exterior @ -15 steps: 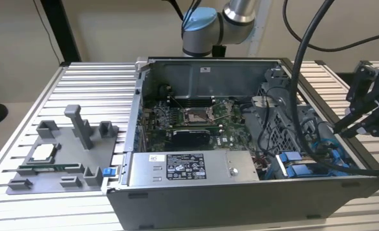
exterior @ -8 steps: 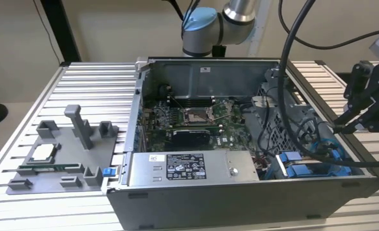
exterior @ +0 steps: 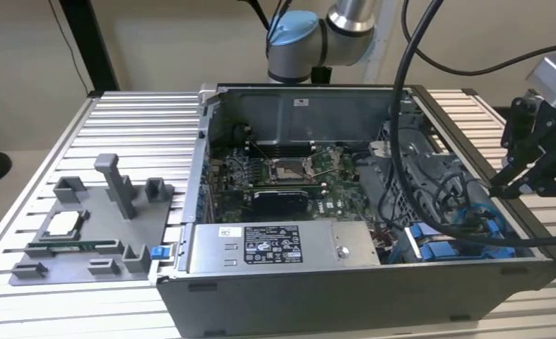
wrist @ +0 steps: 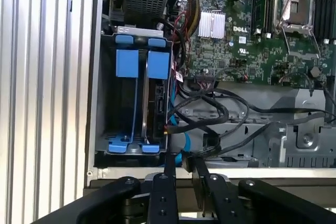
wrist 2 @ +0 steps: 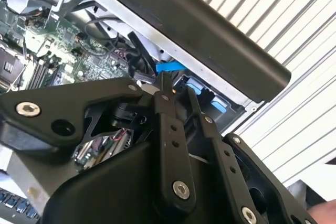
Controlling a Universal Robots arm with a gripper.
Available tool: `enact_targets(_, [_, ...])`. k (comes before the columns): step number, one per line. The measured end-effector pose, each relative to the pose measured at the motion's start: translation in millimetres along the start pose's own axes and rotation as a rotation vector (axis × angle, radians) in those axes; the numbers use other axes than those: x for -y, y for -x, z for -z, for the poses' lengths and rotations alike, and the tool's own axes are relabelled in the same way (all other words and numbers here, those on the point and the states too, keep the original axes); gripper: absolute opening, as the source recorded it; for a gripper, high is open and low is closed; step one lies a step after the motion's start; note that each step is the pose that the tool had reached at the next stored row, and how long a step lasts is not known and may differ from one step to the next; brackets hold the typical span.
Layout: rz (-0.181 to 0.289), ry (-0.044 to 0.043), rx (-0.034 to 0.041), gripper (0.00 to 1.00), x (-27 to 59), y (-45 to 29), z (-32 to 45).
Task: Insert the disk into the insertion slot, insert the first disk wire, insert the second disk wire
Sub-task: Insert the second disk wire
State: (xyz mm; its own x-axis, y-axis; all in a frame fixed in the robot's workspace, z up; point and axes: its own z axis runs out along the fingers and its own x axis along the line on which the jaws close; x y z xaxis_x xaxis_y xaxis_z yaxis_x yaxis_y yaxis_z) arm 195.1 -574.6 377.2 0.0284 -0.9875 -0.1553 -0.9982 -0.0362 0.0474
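Observation:
The disk (wrist: 157, 103) stands on edge in the insertion slot (wrist: 100, 103), a grey bay at the corner of the open computer case. Its blue carrier tab (wrist: 158, 65) sits beside a second blue tab (wrist: 127, 62). My gripper (wrist: 184, 167) hovers at the case's rim just outside the bay, its fingers open near a blue disk wire (wrist 2: 170, 67). A black wire with a connector (wrist: 211, 142) lies loose next to the disk. In the exterior view the gripper (exterior: 506, 189) is over the case's wall on the exterior view's right.
Thick black cables (exterior: 410, 141) hang across the case beside the motherboard (wrist: 247, 51) and its processor socket (wrist: 296, 3). A labelled power-supply box (exterior: 258, 247) fills the near side. A grey fixture tray (exterior: 89, 233) lies on the ribbed table at the exterior view's left.

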Motion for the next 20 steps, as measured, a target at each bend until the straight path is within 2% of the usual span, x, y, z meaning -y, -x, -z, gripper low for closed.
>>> enact_targets(11, [-0.001, -0.0008, -0.0005, 1.0, -1.7, 0.5, -1.5])
enact_targets(12, [-0.001, -0.0008, -0.0006, 0.0, -1.7, 0.5, -1.6])
enact_targets(20, [-0.001, -0.0007, -0.0003, 0.0, -1.6, 0.0, -3.5])
